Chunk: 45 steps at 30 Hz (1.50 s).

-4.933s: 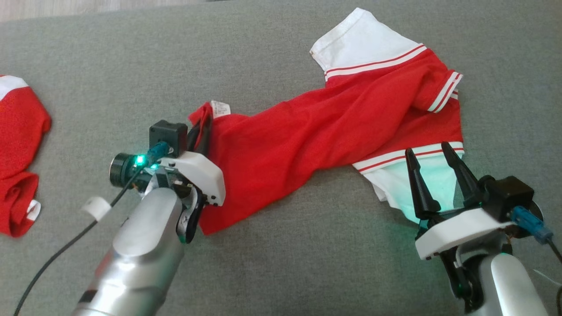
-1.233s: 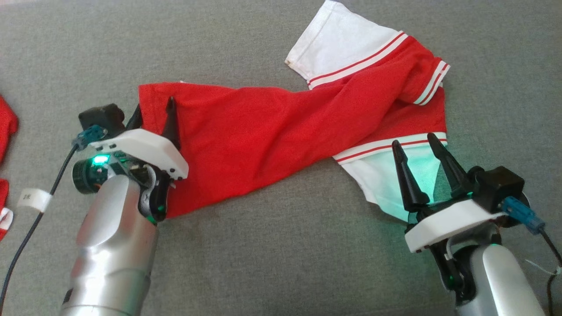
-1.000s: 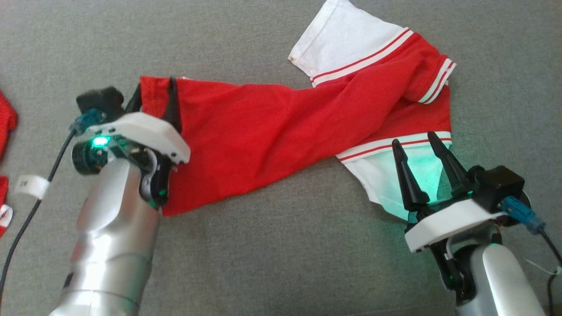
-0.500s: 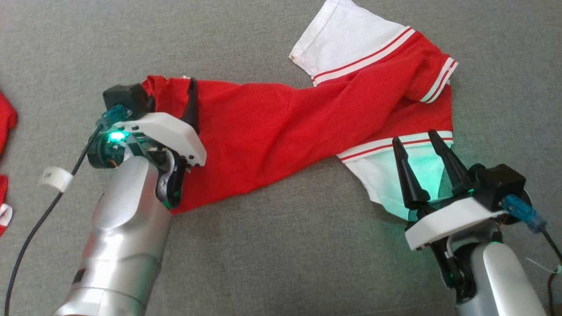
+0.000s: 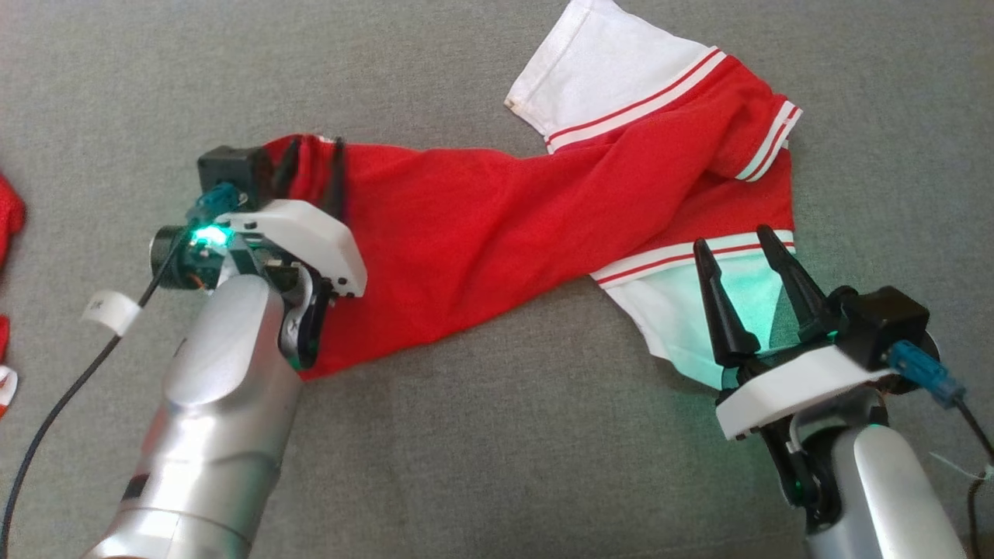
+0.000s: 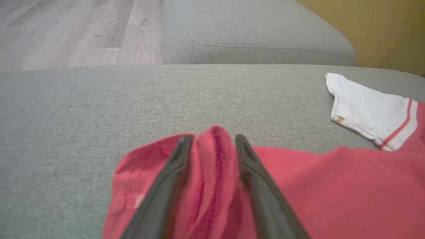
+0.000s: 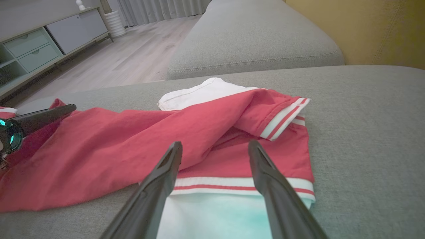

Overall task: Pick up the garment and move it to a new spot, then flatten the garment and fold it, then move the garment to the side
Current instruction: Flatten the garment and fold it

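Observation:
The garment (image 5: 497,225) is a red shirt with white, red-striped sleeves, lying twisted across the grey cushion (image 5: 497,450). My left gripper (image 5: 314,155) sits at its left corner. In the left wrist view both fingers straddle a raised fold of the red cloth (image 6: 212,166), and the left gripper (image 6: 211,139) is still closing on the garment. My right gripper (image 5: 734,241) stands open just above the near white sleeve (image 5: 683,318), holding nothing. The right wrist view looks between the spread fingers of the right gripper (image 7: 215,144) at the striped sleeve band (image 7: 232,182).
Another red garment (image 5: 6,213) lies at the far left edge. A second grey cushion (image 7: 255,43) sits beyond, with wood floor (image 6: 79,30) to its left, a yellow backrest (image 7: 375,30) to its right and a low cabinet (image 7: 33,43) further off.
The left gripper moved right along the garment's left edge and opened, and is now closing its fingers, bunching the corner into a fold. The right gripper has stayed put and open.

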{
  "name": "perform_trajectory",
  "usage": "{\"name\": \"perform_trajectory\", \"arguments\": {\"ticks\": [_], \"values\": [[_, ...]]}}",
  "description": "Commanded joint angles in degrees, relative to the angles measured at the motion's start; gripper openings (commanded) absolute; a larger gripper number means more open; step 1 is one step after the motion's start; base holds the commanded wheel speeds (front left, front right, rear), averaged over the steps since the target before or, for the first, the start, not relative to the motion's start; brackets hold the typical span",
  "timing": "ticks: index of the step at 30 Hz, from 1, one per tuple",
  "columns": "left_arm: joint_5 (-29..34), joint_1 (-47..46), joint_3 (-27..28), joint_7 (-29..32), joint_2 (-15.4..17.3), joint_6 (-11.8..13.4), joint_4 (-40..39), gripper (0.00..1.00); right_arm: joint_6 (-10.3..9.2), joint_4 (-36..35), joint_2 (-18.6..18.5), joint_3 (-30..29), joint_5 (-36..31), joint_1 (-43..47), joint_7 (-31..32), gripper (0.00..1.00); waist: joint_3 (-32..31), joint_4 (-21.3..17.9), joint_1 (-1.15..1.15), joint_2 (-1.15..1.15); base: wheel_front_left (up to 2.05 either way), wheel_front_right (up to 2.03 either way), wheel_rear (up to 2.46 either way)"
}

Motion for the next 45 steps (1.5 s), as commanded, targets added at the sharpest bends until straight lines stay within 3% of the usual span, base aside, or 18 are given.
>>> {"name": "perform_trajectory", "arguments": {"ticks": [1, 10, 13, 18, 25, 31, 35, 38, 42, 45], "values": [[0.44, -1.32, 0.99, 0.01, 2.02, 0.49, -1.96, 0.00, 0.43, -1.60, -0.16, 1.43, 0.25, -1.26, -0.52, 1.00, -0.09, -0.11, 0.00, 0.00, 0.00, 0.00, 0.00], [0.61, -1.34, 0.48, -2.19, 1.90, 1.29, -4.22, 0.00, 0.43, -1.29, -0.16, 1.17, 0.27, -1.07, -0.51, 1.00, -0.90, 0.09, 0.00, 0.00, 0.00, 0.00, 0.00], [0.40, -0.54, 0.14, -4.45, 1.15, 1.66, -9.66, 0.00, 0.43, -1.20, -0.16, 0.94, 0.32, -0.74, -0.54, 1.00, -1.58, 0.50, 0.00, 0.00, 0.00, 0.00, 0.00], [-2.53, 6.09, -2.34, -4.49, -0.32, 0.81, -27.44, 0.00, 0.43, -1.31, -0.16, -0.12, 0.26, 0.25, -0.43, 1.00, -3.06, 2.08, 0.00, 0.00, 0.00, 0.00, 0.00], [-9.07, 15.79, -9.87, 3.18, -1.07, 0.41, -58.31, 0.00, 0.43, -1.62, -0.16, -1.47, 0.39, 1.27, -0.14, 1.00, -5.67, 5.38, 0.00, 0.00, 0.00, 0.00, 0.00], [-12.09, 16.72, -18.91, 6.24, -1.36, 2.19, -71.83, 0.00, 0.43, -1.26, -0.16, -2.24, 0.87, 1.88, -0.23, 1.00, -7.77, 6.77, 0.00, 0.00, 0.00, 0.00, 0.00], [-11.44, 13.83, -20.36, 6.74, -1.41, 3.89, -71.27, 0.00, 0.43, -1.38, -0.16, -2.19, 0.99, 1.65, -0.38, 1.00, -7.90, 6.22, 0.00, 0.00, 0.00, 0.00, 0.00], [-9.39, 11.81, -17.53, 5.80, -0.43, 4.87, -65.80, 0.00, 0.43, -1.54, -0.16, -1.69, 1.29, 1.40, -0.60, 1.00, -7.19, 5.18, 0.00, 0.00, 0.00, 0.00, 0.00], [-6.86, 8.68, -11.72, 2.76, 4.39, 4.18, -55.49, 0.00, 0.43, -1.27, -0.16, -0.78, 1.70, 0.90, -0.94, 1.00, -5.94, 3.38, 0.00, 0.00, 0.00, 0.00, 0.00], [-6.81, 5.57, -7.18, 1.33, 9.93, 1.67, -46.40, 0.00, 0.43, -1.22, -0.16, 0.12, 2.04, -0.14, -1.39, 1.00, -4.56, 1.57, 0.00, 0.00, 0.00, 0.00, 0.00]]}}
